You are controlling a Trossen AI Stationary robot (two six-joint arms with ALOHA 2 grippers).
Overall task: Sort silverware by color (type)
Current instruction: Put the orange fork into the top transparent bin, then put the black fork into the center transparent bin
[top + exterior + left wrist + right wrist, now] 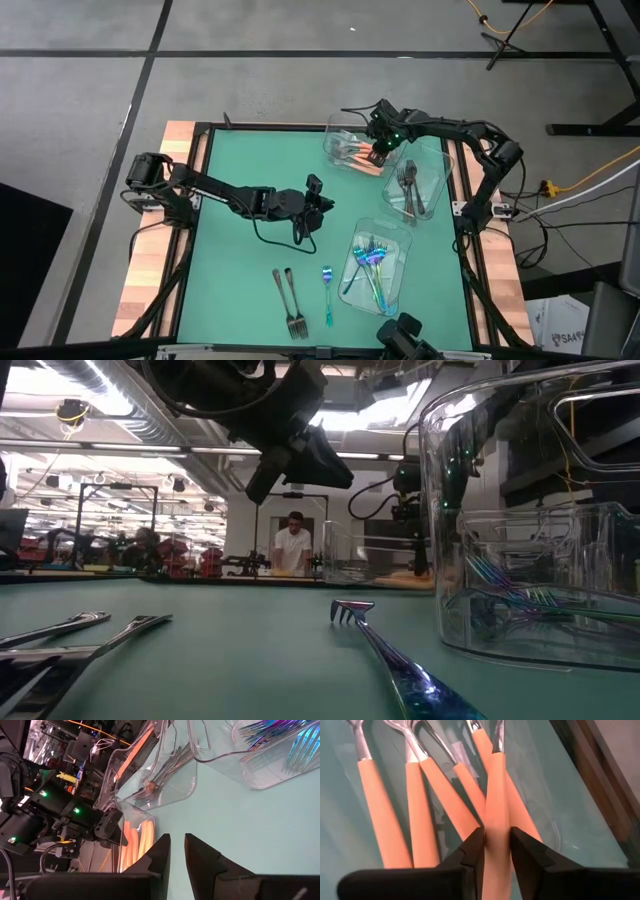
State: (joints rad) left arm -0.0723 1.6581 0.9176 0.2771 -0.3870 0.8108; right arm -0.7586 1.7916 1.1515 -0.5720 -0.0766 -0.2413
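Right gripper point(496, 845) in 1 o'clock tray point(338, 128), fingers opening around orange fork point(496, 795) above orange pile. Early release: fork snags rim. Left gripper point(314, 200) mid-tabletop, fingers slightly apart, empty. Two dark forks point(290, 300), blue fork point(327, 290) unsorted at 6 o'clock.

Right gripper point(496, 845) fingers open around an orange-handled fork point(496, 795) above others.

Right tool point(496, 851) opening; left tool point(177, 851) slightly parted, mid-table.
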